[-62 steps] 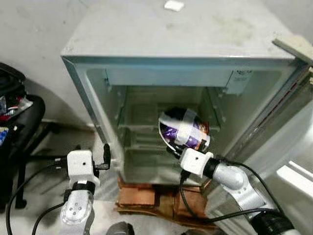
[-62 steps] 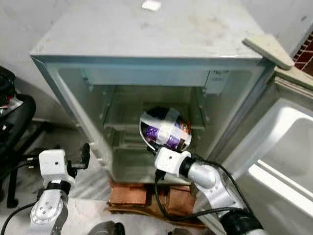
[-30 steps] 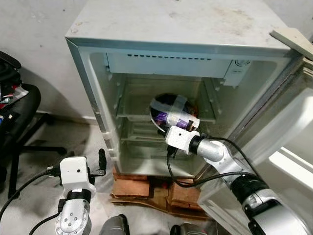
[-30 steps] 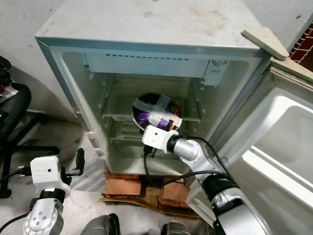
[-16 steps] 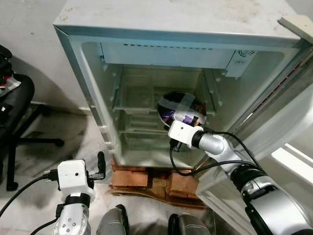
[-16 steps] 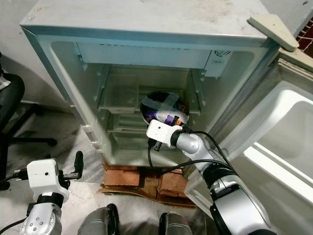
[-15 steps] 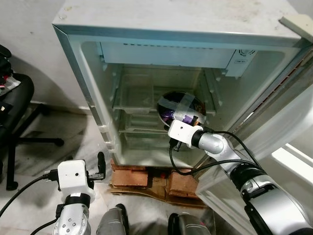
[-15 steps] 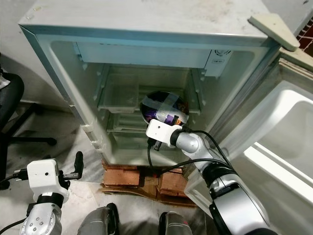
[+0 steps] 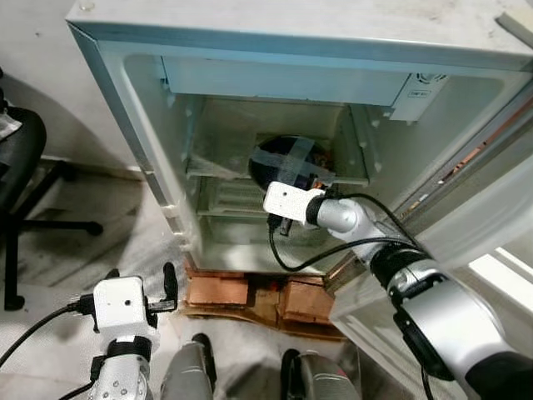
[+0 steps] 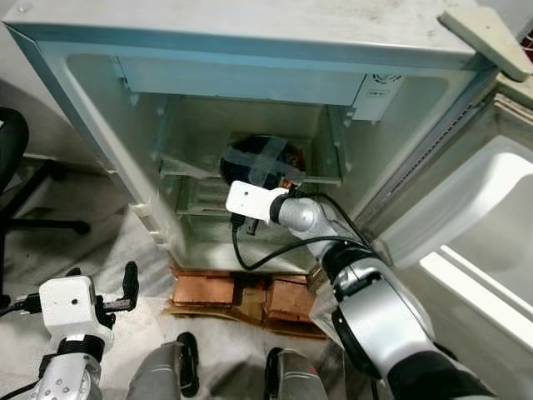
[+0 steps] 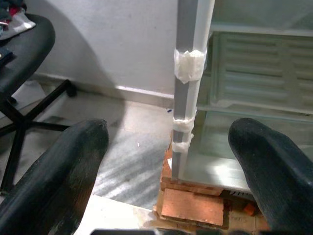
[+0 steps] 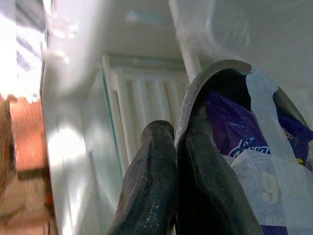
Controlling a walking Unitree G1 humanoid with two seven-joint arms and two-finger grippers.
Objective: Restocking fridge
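Premises appear to be a plain utility or storage corner of a home rather than a fitted kitchen. A small, worn white fridge (image 9: 275, 50) stands against a bare grey plastered wall (image 9: 33, 75), its door (image 10: 466, 242) open, its top stained. The cabinet rests on red bricks (image 9: 250, 296) and flattened cardboard, not directly on the floor. The floor (image 9: 75, 250) is pale, streaked stone or tile with a skirting line along the wall. A black swivel office chair (image 9: 21, 175) stands to the left of the fridge.

Black bowl (image 9: 286, 161), white tape cross; purple packet (image 12: 238, 131) inside.
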